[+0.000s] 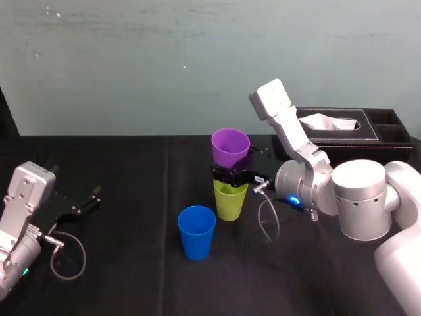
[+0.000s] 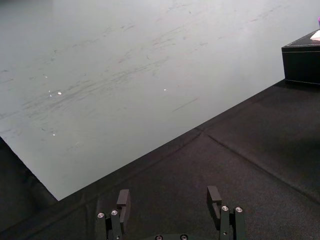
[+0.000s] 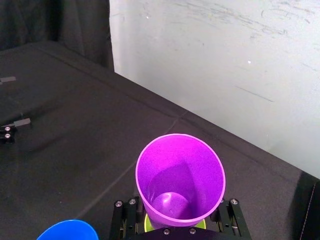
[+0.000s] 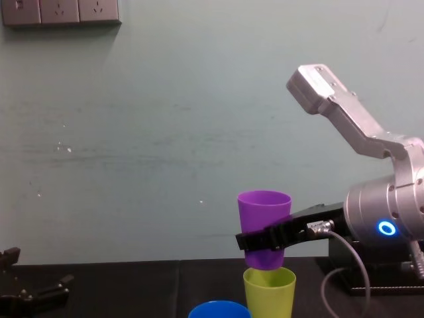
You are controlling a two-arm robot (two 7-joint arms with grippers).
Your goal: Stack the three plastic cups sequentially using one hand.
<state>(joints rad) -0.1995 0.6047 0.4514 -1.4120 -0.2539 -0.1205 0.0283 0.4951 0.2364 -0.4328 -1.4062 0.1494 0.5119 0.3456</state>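
Right gripper (image 4: 264,240) pinches the upright purple cup (image 4: 264,209) straight above the yellow-green cup (image 4: 269,291); left gripper (image 2: 167,197) parked spread, far left

text: none readable | labels: none readable | brands: none readable | numbers: none readable | signs: none readable on any surface

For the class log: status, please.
Right gripper shut on purple cup, just above green cup. Left gripper open, parked left. Blue cup stands apart.
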